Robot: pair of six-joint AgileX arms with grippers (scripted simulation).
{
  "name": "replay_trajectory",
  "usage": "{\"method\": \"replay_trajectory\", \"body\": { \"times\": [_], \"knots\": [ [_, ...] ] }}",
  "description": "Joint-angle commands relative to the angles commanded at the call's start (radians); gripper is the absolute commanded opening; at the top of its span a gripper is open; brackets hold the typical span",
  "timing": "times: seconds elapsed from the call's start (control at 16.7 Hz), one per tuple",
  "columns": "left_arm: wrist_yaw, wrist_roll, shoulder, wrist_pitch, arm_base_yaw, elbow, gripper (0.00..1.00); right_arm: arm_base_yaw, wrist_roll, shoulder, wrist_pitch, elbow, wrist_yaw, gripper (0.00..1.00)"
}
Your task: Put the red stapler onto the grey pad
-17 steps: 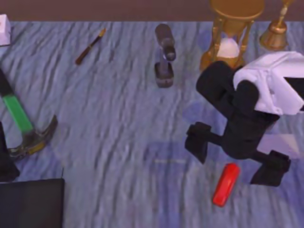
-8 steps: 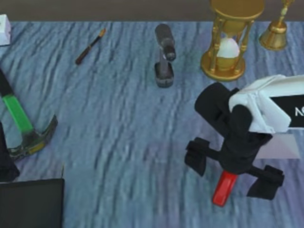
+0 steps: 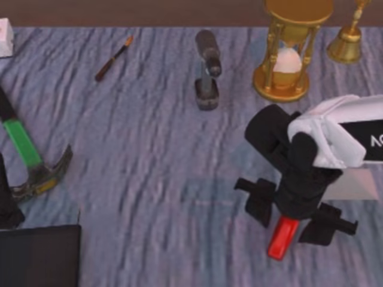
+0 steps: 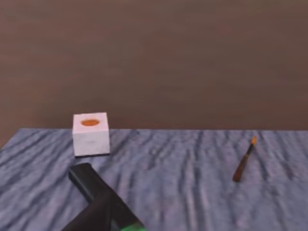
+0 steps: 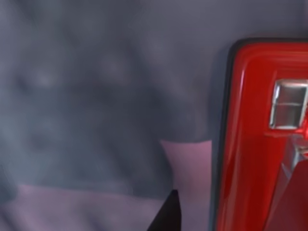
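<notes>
The red stapler [image 3: 281, 240] lies near the table's front right, its far end hidden under my right wrist. My right gripper [image 3: 294, 214] hangs straight over it, open, one black finger on each side and both apart from it. In the right wrist view the stapler [image 5: 262, 144] fills the side of the picture, with one dark fingertip [image 5: 168, 214] beside it and a gap between them. The grey pad [image 3: 361, 184] shows as a pale patch just right of the gripper, partly covered by the arm. My left arm [image 3: 6, 200] is parked at the left edge.
A green-handled hammer [image 3: 27, 156] lies at the left and a black panel [image 3: 39, 254] at the front left. A dark microphone-like tool [image 3: 207, 69], a gold hourglass [image 3: 287, 54], a gold bell [image 3: 345, 45], a small brush [image 3: 114, 58] and a white block [image 4: 90, 134] stand farther back.
My right gripper came down and forward over the stapler, covering its far end. Since half a second ago its fingers have drawn closer together on either side of it.
</notes>
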Motion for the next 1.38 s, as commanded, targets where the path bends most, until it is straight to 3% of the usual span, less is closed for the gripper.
{"method": "replay_trajectory", "body": {
  "times": [0.3, 0.36, 0.96, 1.38],
  "knots": [
    [0.0, 0.0, 0.0, 0.0, 0.0, 0.0, 1.0, 0.0, 0.0, 0.0, 0.0, 0.0, 0.0, 0.02],
    [0.0, 0.0, 0.0, 0.0, 0.0, 0.0, 1.0, 0.0, 0.0, 0.0, 0.0, 0.0, 0.0, 0.0],
    [0.0, 0.0, 0.0, 0.0, 0.0, 0.0, 1.0, 0.0, 0.001, -0.007, -0.016, 0.013, 0.0, 0.0],
    [0.0, 0.0, 0.0, 0.0, 0.0, 0.0, 1.0, 0.005, 0.001, -0.11, -0.304, 0.177, 0.0, 0.0]
  ]
}}
